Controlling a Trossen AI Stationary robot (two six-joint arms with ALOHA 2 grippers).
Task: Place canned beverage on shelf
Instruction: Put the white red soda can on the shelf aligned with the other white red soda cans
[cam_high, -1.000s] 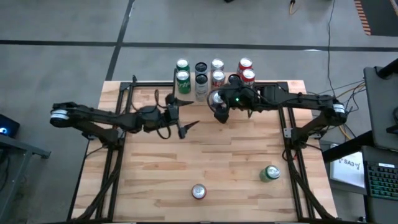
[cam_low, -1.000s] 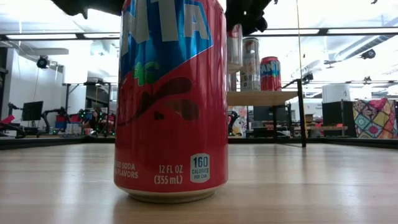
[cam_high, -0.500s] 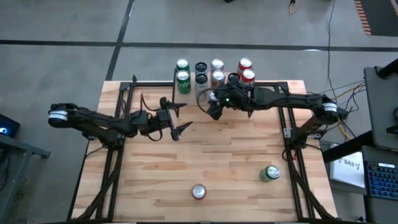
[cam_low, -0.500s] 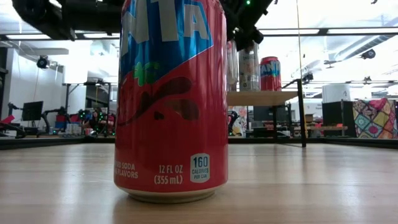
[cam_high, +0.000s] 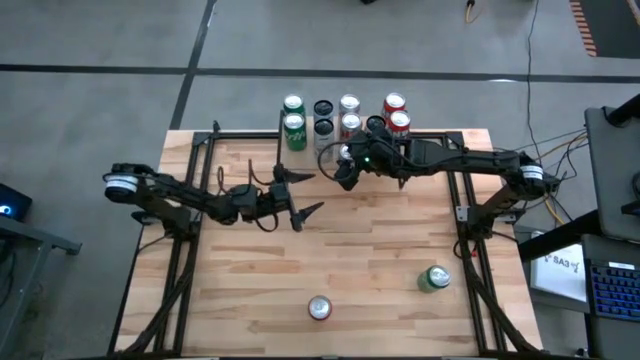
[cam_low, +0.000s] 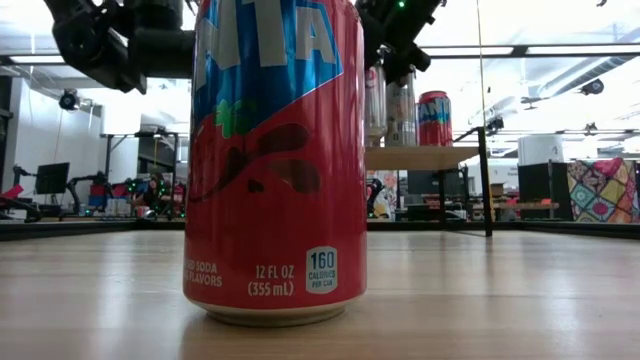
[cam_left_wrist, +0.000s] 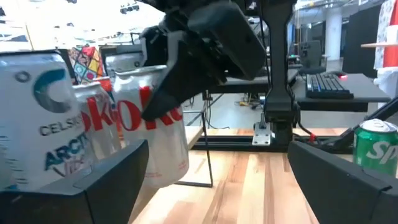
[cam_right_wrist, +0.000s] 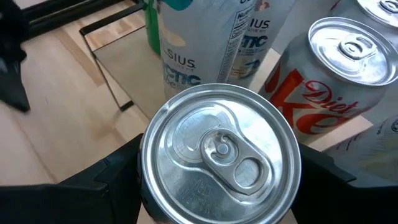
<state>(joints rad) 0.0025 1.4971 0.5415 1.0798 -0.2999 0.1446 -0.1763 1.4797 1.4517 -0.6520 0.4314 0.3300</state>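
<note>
Left gripper (cam_high: 300, 196) hangs over mid-bench, fingers spread wide, nothing in them. Right gripper (cam_high: 345, 165) clamps a silver-topped can (cam_right_wrist: 219, 151), carried at the shelf (cam_low: 420, 157) front edge. Nine cans stand on the shelf. Two loose ones wait on the bench (cam_high: 380, 270): a red can (cam_high: 319, 308), a green can (cam_high: 434, 278).

A silver can (cam_right_wrist: 219, 152) fills the middle, seen from above with its pull tab showing, and the right end effector (cam_right_wrist: 217, 186) has a dark finger (cam_right_wrist: 106, 183) against each of its sides. Just beyond this can stand a tall white can (cam_right_wrist: 214, 40) and a Diet Coke can (cam_right_wrist: 329, 81), with the wooden tabletop (cam_right_wrist: 62, 124) below.
</note>
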